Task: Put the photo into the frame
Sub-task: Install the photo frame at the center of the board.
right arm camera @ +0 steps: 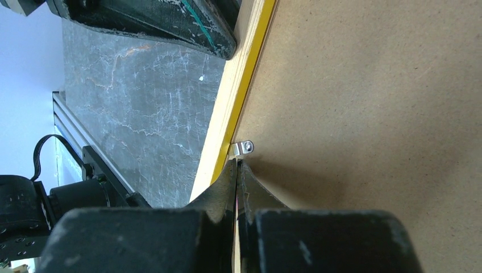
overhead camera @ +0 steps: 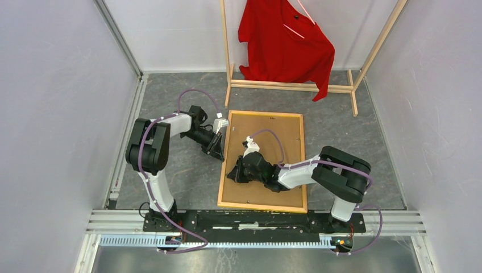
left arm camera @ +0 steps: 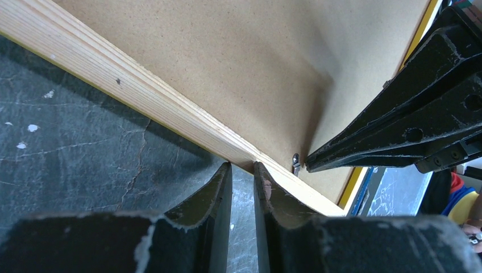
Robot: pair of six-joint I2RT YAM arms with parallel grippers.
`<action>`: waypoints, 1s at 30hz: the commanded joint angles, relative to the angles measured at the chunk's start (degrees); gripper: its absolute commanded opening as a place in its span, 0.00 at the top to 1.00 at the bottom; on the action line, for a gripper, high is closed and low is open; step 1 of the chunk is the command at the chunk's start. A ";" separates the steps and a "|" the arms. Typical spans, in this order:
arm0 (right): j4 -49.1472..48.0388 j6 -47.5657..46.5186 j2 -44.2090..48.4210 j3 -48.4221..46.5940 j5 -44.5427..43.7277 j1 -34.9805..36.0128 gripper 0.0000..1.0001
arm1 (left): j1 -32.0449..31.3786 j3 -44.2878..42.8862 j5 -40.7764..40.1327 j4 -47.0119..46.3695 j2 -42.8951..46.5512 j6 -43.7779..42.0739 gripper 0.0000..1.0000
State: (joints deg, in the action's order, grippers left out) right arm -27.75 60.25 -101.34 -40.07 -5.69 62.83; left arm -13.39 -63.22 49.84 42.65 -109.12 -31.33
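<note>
Right tool (right arm camera: 237, 170) pinched closed beside metal clip (right arm camera: 245, 148), frame (right arm camera: 224, 122) face down

You see a grey table (overhead camera: 352, 131): the frame (overhead camera: 264, 114) lies back-up on it, a rack (overhead camera: 267, 84) stands behind.

**Setting.** We see a robotics laboratory cell. Plain white partition walls (overhead camera: 51, 114) enclose a grey bench (overhead camera: 187, 170). An aluminium rail (overhead camera: 113, 219) carries two cabled robot arms (overhead camera: 153, 148). A wooden rack (overhead camera: 284, 85) holding a red shirt (overhead camera: 284, 40) stands at the back.
</note>
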 commanded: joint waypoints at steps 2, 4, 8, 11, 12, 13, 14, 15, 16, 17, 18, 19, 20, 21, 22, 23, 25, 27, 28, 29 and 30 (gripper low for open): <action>0.08 -0.04 -1.53 -1.64 -2.24 -0.43 1.00 | -0.58 1.25 -3.07 -1.26 1.06 -0.84 0.73; -0.01 -0.09 -1.82 -1.89 -2.04 -0.50 1.00 | -0.59 1.34 -3.01 -1.26 1.02 -0.92 0.73; 0.06 -0.04 -2.27 -2.38 -1.55 -0.43 1.00 | -0.59 1.43 -3.03 -1.25 1.19 -0.97 0.73; 0.06 0.04 -2.33 -2.46 -1.50 -0.51 1.00 | -0.59 1.43 -3.09 -1.26 1.24 -1.07 0.73; 0.14 -0.02 -2.27 -2.46 -1.59 -0.57 1.00 | -0.59 1.51 -3.09 -1.26 1.26 -1.06 0.73; 0.30 -0.03 -2.16 -2.42 -1.75 -0.51 1.00 | -0.59 1.52 -3.09 -1.26 1.23 -1.13 0.73; 0.32 -0.04 -2.11 -2.38 -1.95 -0.53 1.00 | -0.59 1.60 -3.09 -1.26 1.20 -1.15 0.73; 0.39 -0.10 -2.02 -2.35 -2.12 -0.60 1.00 | -0.59 1.61 -3.14 -1.26 1.19 -1.18 0.73; 0.45 -0.11 -2.02 -2.33 -2.28 -0.68 1.00 | -0.59 1.61 -3.08 -1.26 1.27 -1.19 0.73; 0.41 -0.17 -2.02 -2.37 -2.48 -0.78 1.00 | -0.59 1.66 -3.11 -1.26 1.21 -1.19 0.73; 0.41 -0.23 -2.11 -2.38 -2.48 -0.87 1.00 | -0.67 1.69 -3.09 -1.26 1.29 -1.19 0.73; 0.34 -0.29 -2.26 -2.46 -2.48 -0.90 1.00 | -0.67 1.70 -3.11 -1.26 1.38 -1.19 0.73; 0.16 -0.30 -2.41 -2.46 -2.46 -0.95 1.00 | -0.67 1.77 -3.09 -1.21 1.37 -1.19 0.73; 0.14 -0.37 -2.52 -2.57 -2.48 -1.06 1.00 | -0.68 1.78 -3.09 -1.25 1.45 -1.23 0.73; 0.07 -0.46 -2.59 -2.71 -2.48 -1.05 1.00 | -0.68 1.85 -3.10 -1.26 1.45 -1.27 0.73; 0.13 -0.55 -2.69 -2.86 -2.49 -1.13 1.00 | -0.68 1.87 -3.11 -1.26 1.47 -1.27 0.73; 0.15 -0.72 -2.81 -2.97 -2.58 -1.13 1.00 | -0.71 1.96 -3.18 -1.26 1.45 -1.36 0.73; 0.18 -0.87 -2.88 -3.08 -2.69 -1.18 1.00 | -0.76 1.96 -3.21 -1.26 1.43 -1.36 0.73; 0.15 -0.92 -2.96 -3.21 -2.81 -1.26 1.00 | -0.81 1.96 -3.25 -1.26 1.41 -1.36 0.73; 0.15 -1.01 -3.05 -3.23 -2.66 -1.22 1.00 | -0.85 1.96 -3.14 -1.26 1.38 -1.36 0.73; 0.15 -1.11 -3.12 -3.34 -2.59 -1.28 1.00 | -0.93 1.96 -3.13 -1.26 1.37 -1.41 0.73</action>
State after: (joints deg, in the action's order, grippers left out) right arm -28.10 60.18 -102.96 -41.74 -5.65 62.22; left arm -13.65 -62.33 49.69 42.65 -108.49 -31.33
